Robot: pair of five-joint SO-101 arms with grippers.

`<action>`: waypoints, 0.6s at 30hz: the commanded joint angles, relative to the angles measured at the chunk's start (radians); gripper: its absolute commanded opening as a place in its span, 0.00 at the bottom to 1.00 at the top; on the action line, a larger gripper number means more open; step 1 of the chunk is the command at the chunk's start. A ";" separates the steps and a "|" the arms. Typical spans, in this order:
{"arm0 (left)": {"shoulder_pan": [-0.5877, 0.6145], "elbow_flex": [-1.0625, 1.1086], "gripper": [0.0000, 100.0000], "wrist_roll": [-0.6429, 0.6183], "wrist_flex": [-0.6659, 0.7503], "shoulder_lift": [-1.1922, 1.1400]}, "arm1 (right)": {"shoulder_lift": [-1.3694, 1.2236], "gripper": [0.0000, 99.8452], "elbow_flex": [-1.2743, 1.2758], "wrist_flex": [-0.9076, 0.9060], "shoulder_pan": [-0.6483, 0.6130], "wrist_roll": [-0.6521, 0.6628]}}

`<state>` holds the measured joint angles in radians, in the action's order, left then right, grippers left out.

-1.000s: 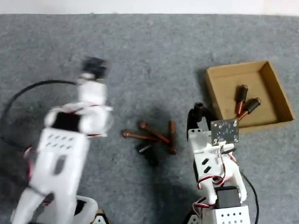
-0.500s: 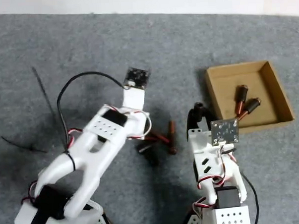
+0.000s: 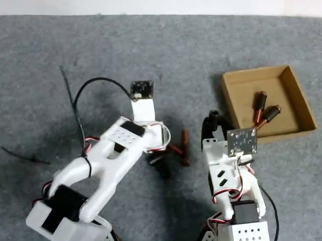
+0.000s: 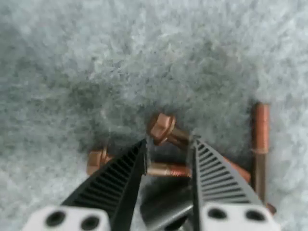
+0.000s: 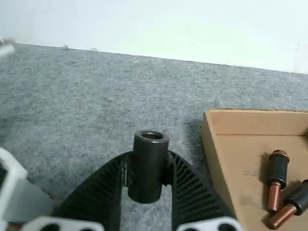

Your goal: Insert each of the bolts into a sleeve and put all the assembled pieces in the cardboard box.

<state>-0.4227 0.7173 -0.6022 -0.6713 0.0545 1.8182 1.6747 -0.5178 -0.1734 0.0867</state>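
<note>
- The grey carpeted table bears both arms, the box and the loose parts.
- The left arm leans over the bolt pile and hides part of it. The left gripper hangs just above, jaws a narrow gap apart and holding nothing.
- The cardboard box sits beside the right arm and holds two assembled pieces, lying side by side.
- The right gripper stands near the box's corner, jaws clamped on an upright black sleeve.
- Three loose bolts lie on the carpet, two of them crossed under the left gripper's tips.
- A dark shape lies beside the bolts – probably a sleeve, too shadowed to tell.
</note>
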 commanded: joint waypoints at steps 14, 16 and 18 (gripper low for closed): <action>-0.042 -0.139 0.15 -0.029 0.114 -0.231 | 0.018 0.01 0.091 -0.001 0.010 0.012; -0.042 -0.139 0.15 -0.029 0.112 -0.234 | 0.018 0.01 0.091 -0.001 0.010 0.012; -0.045 -0.139 0.15 -0.029 0.109 -0.237 | 0.018 0.01 0.091 -0.001 0.010 0.012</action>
<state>-0.4488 0.5961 -0.6237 -0.5731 -0.1680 1.8182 1.6747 -0.5178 -0.1718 0.0867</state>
